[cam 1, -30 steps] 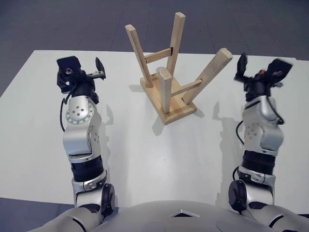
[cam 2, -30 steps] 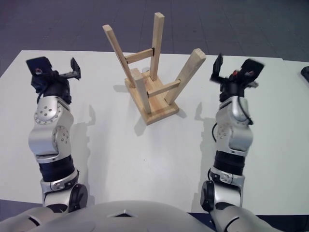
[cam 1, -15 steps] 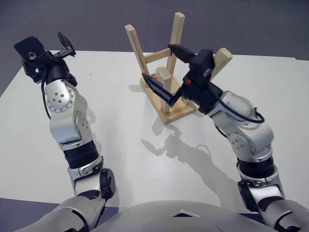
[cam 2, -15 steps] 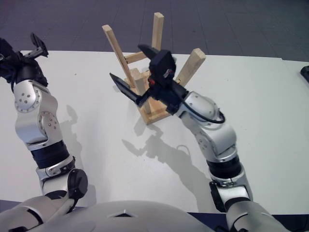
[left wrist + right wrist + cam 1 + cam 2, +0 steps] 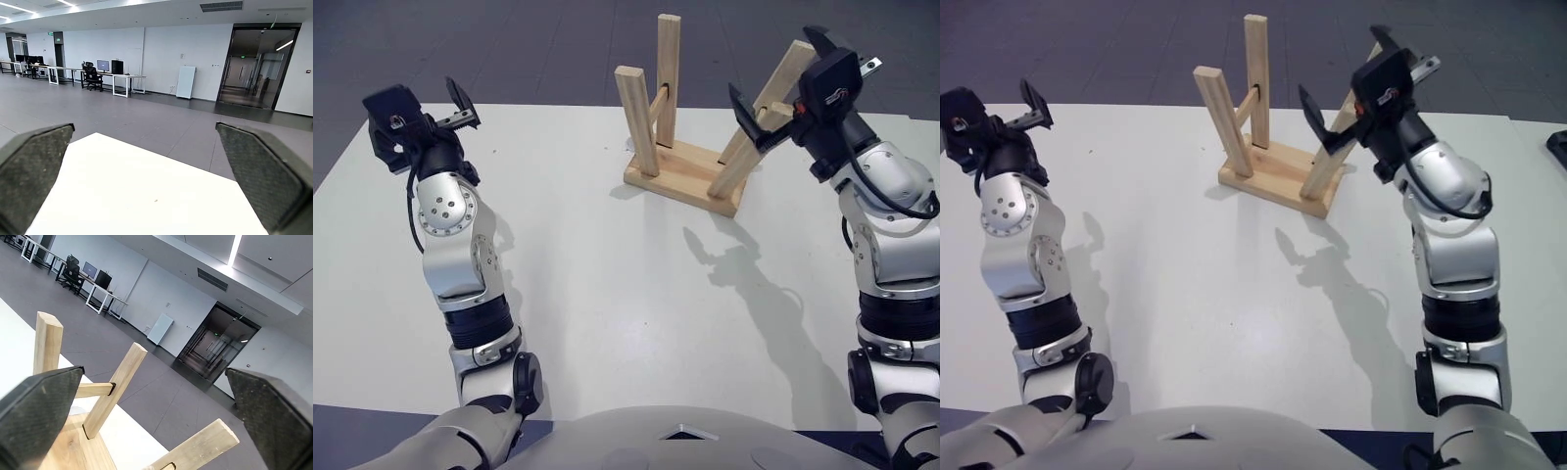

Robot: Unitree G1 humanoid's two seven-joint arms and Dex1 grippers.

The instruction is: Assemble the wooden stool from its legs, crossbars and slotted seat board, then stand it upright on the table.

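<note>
The stool (image 5: 685, 176) sat legs-up, so I had the right gripper (image 5: 771, 64) spread wide at its right legs, presumably for righting it; left gripper (image 5: 429, 98) open, well left

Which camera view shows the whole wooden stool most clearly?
The left eye view: the stool sits upside down on the table, legs up, wholly in frame. The right eye view matches it. The right wrist view catches leg tops and a crossbar close up; the left wrist view faces away.
</note>
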